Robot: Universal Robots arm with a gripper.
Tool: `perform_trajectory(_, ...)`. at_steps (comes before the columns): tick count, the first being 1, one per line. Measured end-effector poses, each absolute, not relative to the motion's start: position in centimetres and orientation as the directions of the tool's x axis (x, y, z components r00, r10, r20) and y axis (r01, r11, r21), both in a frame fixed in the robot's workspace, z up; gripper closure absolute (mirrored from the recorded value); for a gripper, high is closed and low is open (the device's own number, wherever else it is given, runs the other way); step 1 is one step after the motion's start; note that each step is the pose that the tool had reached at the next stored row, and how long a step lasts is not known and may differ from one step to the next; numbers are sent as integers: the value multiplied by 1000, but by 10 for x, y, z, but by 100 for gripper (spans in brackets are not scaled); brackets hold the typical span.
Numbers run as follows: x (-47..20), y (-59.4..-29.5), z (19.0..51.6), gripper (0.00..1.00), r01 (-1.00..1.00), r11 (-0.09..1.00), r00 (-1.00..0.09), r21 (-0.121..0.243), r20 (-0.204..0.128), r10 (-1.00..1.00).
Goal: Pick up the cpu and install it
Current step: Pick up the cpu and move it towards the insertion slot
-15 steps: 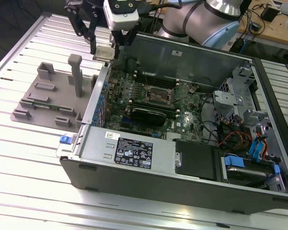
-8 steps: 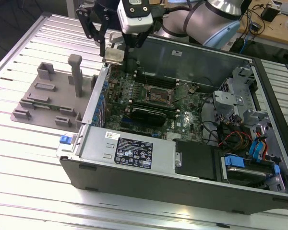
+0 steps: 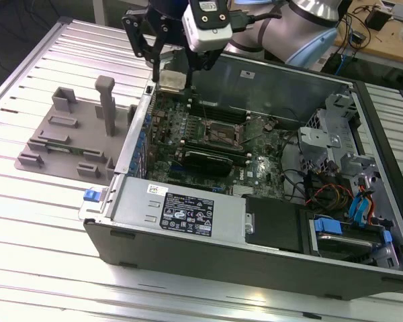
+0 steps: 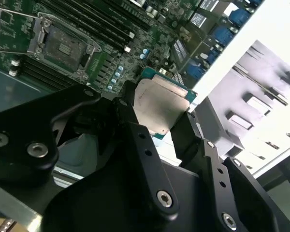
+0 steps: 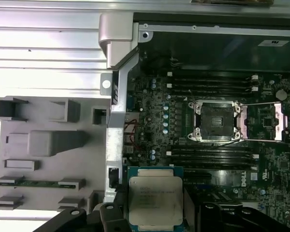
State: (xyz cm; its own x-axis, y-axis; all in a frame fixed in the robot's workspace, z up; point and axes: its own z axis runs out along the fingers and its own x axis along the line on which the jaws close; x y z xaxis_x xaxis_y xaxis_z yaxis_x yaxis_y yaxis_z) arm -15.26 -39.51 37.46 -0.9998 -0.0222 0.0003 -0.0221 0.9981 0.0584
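Observation:
The cpu [image 3: 172, 81], a flat square chip with a silver top plate and a green rim, hangs in the air over the far left corner of the open computer case in the exterior view. My gripper [image 3: 174, 74] is shut on it, with a black finger on each of two opposite edges. Both wrist views show the cpu [image 4: 159, 108] [image 5: 155, 198] held between the fingers [image 4: 135, 130], above the green motherboard [image 5: 150, 121]. The dark metal-framed socket [image 3: 218, 132] [image 5: 216, 120] [image 4: 63, 46] lies further in on the board with its cover plate [image 5: 270, 121] swung open.
The case [image 3: 363, 282] lies on its side on a ribbed metal table [image 3: 40, 221]. A grey fixture tray [image 3: 67, 141] [image 5: 43, 154] with an upright post [image 3: 106, 104] sits to the exterior view's left. A power supply [image 3: 181, 211], drive cages and loose cables [image 3: 329, 191] fill the near and right parts.

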Motion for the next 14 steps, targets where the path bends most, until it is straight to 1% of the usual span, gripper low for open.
perform_trajectory(14,-118,-397,375,46,-22,998,-1000,58,0,-22)
